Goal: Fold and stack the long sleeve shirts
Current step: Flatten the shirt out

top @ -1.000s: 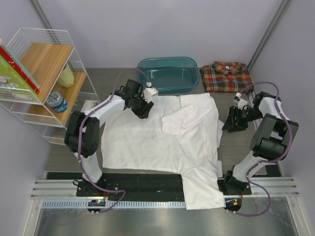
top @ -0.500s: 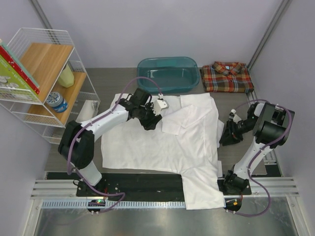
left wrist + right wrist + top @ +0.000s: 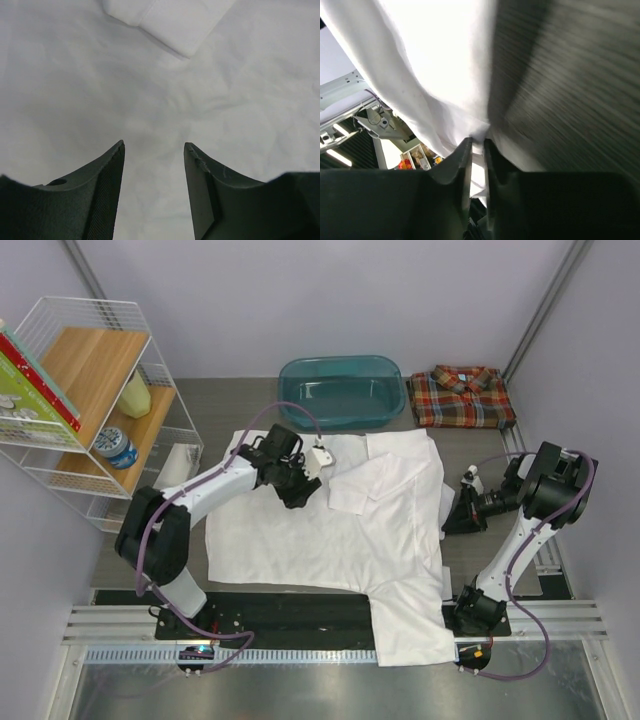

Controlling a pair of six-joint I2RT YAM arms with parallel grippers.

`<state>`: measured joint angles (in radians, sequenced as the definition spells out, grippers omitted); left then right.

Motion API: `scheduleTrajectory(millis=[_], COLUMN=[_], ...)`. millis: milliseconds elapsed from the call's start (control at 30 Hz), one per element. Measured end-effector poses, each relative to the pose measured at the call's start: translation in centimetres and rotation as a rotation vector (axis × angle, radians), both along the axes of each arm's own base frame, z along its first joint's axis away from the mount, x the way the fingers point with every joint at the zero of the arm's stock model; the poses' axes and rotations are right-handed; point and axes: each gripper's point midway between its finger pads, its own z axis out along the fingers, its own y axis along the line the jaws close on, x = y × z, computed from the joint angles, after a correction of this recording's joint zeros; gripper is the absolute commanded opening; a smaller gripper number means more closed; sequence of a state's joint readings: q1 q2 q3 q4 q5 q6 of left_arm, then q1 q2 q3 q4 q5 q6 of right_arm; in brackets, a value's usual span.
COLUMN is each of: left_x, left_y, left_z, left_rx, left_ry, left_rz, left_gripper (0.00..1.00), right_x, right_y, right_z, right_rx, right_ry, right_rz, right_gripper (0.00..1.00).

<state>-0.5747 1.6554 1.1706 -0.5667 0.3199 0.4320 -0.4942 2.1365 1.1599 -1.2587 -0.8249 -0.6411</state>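
At three o'clock on the counter (image 3: 230, 410), the right gripper (image 3: 477, 142) has just closed on the edge of the white shirt (image 3: 300, 540), with the left gripper (image 3: 154, 146) open over its middle, so folding looks ready to begin.

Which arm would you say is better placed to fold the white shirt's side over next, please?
Right. The right claw pinches the white shirt at its right edge; the left claw hovers open above flat cloth, holding nothing.
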Motion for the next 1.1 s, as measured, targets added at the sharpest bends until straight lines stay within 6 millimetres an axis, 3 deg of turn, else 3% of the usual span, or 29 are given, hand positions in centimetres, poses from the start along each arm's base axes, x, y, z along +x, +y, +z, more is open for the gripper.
scheduleTrajectory(millis=[67,200,467,633,733,867,967,1100], left_x=[0.3,0.7,1.8,2.2,2.3,2.4,1.8,0.0], left_y=[0.4,2.0,7.9,8.6,8.6,8.6,8.2,6.9], left_z=[-0.1,-1.0,-6.3,-6.5,-6.6,-6.6,-6.2,-4.3], left_rx=[0.01,0.051,0.22,0.253,0.265,0.265,0.232,0.165], left_ry=[-0.006,-0.01,0.077,0.058,0.054,0.053,0.077,0.125], left_rz=[0.011,0.037,0.134,0.131,0.129,0.125,0.104,0.06], left_gripper=[0.49,0.44,0.39,0.38,0.37,0.46,0.52,0.51], right_x=[0.0,-0.2,0.1,0.5,0.6,0.3,-0.1,0.5], right_y=[0.0,-0.1,-3.9,-6.5,-7.4,-7.3,-7.3,-7.8], right_z=[0.0,0.4,2.7,4.2,4.1,3.3,3.2,4.2], right_rx=[0.009,0.014,-0.172,-0.351,-0.423,-0.468,-0.479,-0.494], right_ry=[-0.009,-0.005,-0.111,-0.174,-0.179,-0.163,-0.152,-0.19], right_rz=[0.003,0.001,0.012,0.04,0.057,0.114,0.158,0.186], right_gripper=[0.01,0.01,0.01,0.01,0.01,0.42,0.53,0.54])
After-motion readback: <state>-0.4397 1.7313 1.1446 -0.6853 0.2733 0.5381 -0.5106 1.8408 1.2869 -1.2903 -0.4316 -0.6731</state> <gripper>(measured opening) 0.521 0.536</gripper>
